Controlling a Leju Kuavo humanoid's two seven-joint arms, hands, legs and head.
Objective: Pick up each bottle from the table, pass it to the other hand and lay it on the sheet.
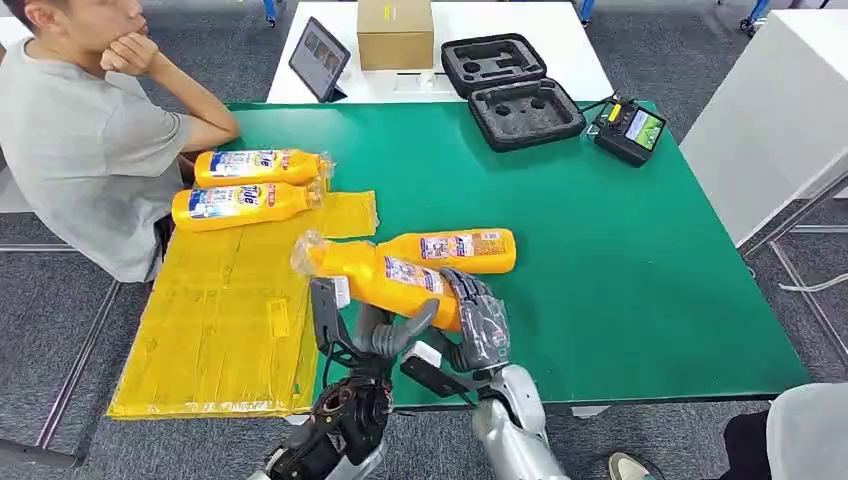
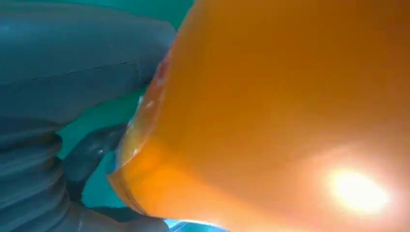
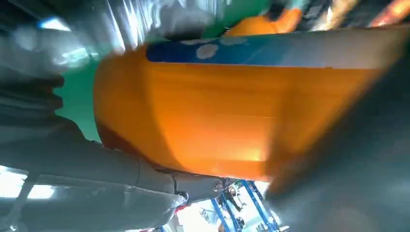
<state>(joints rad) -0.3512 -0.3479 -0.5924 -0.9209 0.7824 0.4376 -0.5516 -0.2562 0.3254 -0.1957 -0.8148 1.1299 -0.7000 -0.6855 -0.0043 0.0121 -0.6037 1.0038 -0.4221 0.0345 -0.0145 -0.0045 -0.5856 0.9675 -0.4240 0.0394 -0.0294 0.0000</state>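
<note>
An orange bottle (image 1: 385,280) hangs tilted above the table's front edge, its cap end toward the yellow sheet (image 1: 225,320). My right hand (image 1: 480,322) grips its base end, dark fingers wrapped over it (image 3: 338,159). My left hand (image 1: 372,332) sits right under the bottle's middle with fingers spread upward, thumb (image 2: 87,53) lying along the orange body (image 2: 270,116). A second orange bottle (image 1: 450,250) lies on the green table just behind. Two more bottles (image 1: 258,166) (image 1: 240,203) lie side by side at the sheet's far end.
A person in a grey shirt (image 1: 85,150) sits at the table's left side, close to the sheet. At the far edge stand a tablet (image 1: 318,58), a cardboard box (image 1: 395,32), an open black foam case (image 1: 510,90) and a black controller (image 1: 628,128).
</note>
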